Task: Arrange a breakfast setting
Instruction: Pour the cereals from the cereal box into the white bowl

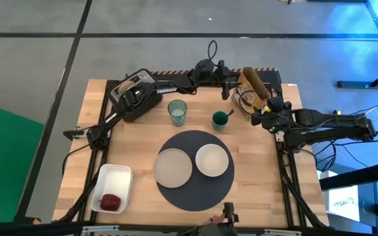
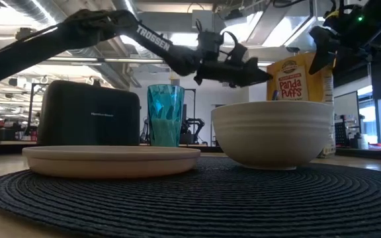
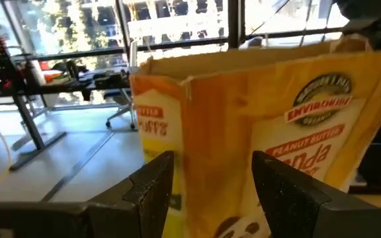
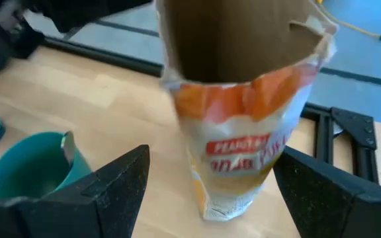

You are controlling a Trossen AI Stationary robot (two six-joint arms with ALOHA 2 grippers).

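Breakfast setting, seen from the near edge of the worktop (image 1: 136,200) toward the far edge, with all places given relative to the round dark mat (image 1: 195,190).

Nearest, to the left of the mat, a white tray (image 1: 120,180) holds a small red fruit (image 1: 111,202), judged still to be moved. On the mat lie the beige plate (image 1: 173,166) and, beside it, the white bowl (image 1: 212,160), both empty. Just beyond the mat stand the bluish glass (image 1: 177,112) and a teal cup (image 1: 220,120) with a utensil handle in it. Farther back left is the black toaster (image 1: 133,95); farther back right is a bag of peanut butter puffs (image 1: 251,92).

The left pincer (image 1: 231,85) hangs at the bag's far-left side, fingers parted and grasping nothing. The right pincer (image 1: 268,108), spread wide and empty, faces the bag from the right.

Judgement: plate, bowl and glass are placed; cereal, fruit and spoon remain.
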